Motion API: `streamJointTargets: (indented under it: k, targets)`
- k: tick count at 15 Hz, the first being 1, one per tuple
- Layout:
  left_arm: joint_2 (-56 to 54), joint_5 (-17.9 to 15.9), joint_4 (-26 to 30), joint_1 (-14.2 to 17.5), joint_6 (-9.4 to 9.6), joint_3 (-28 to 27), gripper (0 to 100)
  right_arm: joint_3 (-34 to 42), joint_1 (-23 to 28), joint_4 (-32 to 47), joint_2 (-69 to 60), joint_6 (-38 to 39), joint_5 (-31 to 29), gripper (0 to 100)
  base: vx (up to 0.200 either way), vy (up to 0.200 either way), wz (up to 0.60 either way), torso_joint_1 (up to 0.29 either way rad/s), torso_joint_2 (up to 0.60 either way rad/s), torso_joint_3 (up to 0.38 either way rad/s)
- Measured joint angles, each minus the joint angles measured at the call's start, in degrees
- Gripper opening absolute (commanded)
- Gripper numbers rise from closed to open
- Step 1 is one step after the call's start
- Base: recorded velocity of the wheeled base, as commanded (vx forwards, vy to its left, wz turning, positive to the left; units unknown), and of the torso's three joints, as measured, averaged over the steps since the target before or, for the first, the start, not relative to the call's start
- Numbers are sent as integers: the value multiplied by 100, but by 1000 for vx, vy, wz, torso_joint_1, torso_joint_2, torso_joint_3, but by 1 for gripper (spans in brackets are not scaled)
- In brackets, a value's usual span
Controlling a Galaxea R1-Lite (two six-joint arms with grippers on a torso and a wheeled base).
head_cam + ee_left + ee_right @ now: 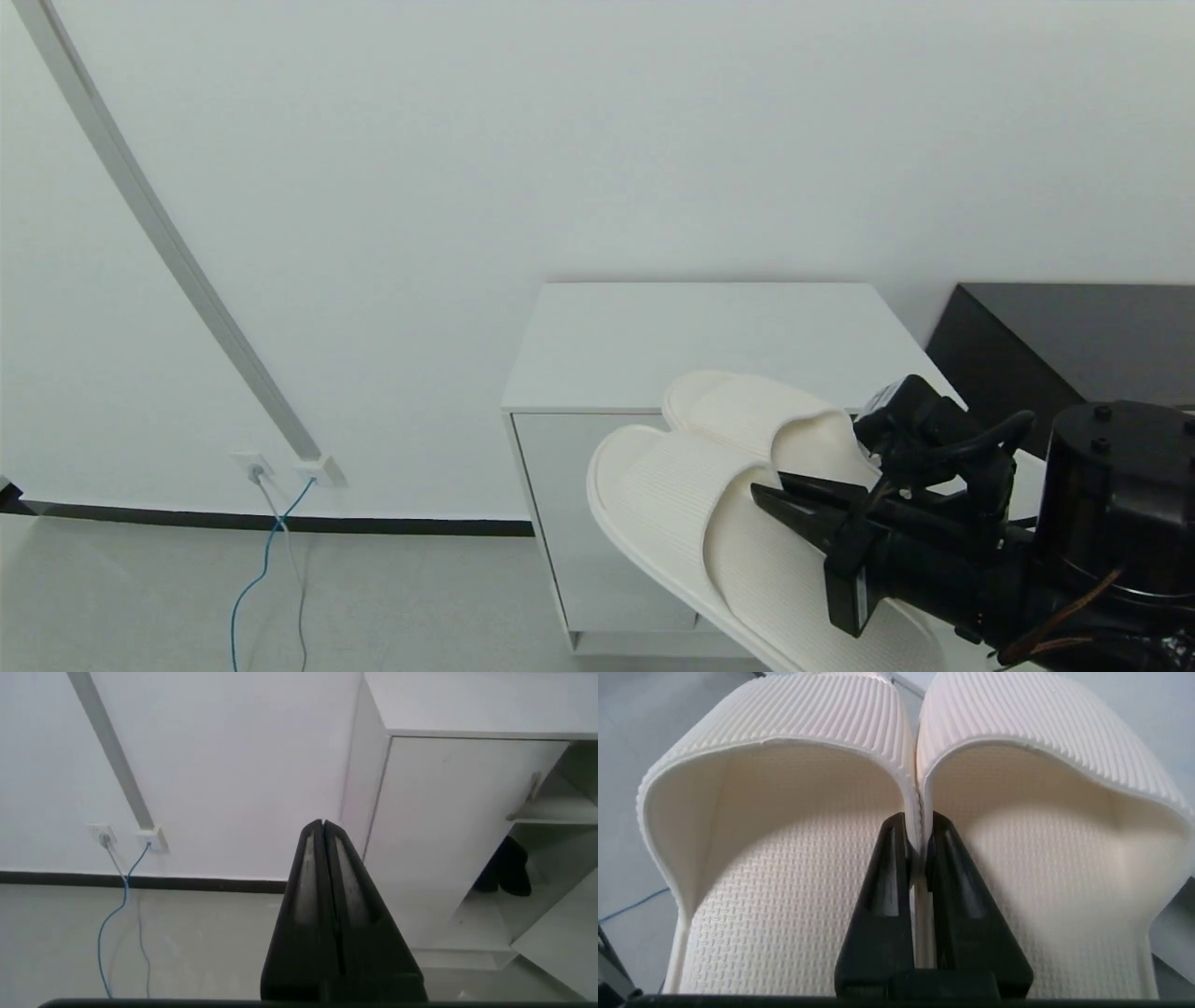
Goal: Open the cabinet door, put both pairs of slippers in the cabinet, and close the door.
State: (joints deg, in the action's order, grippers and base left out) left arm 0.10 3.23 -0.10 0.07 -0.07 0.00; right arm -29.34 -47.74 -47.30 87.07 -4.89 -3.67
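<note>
A pair of white ribbed slippers (709, 504) hangs in the air in front of the white cabinet (691, 345). My right gripper (761, 495) is shut on them. In the right wrist view its fingers (895, 868) pinch the touching inner edges of the two slippers (831, 793) side by side. The left gripper (323, 826) is shut with nothing in it and points toward the cabinet's left corner (374, 821). On the cabinet's right part an open compartment with a shelf (556, 812) shows. A dark object (512, 868) stands inside it.
A black piece of furniture (1074, 345) stands right of the cabinet. On the wall to the left are sockets with a blue cable (271, 541) and a slanted cable duct (159, 233). Grey floor (140, 597) lies open to the left.
</note>
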Motion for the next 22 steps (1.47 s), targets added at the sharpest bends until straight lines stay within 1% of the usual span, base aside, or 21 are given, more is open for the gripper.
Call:
streamJointTargets:
  k: [9,22]
  targets:
    - [0,0,2,0,0,0,0,27,-57,4,59,7,6,0,0,-200,0,4,3,3]
    - [0,0,2,0,0,0,0,169,-66,-32,122,16,26,0,0,0,0,0,0,0]
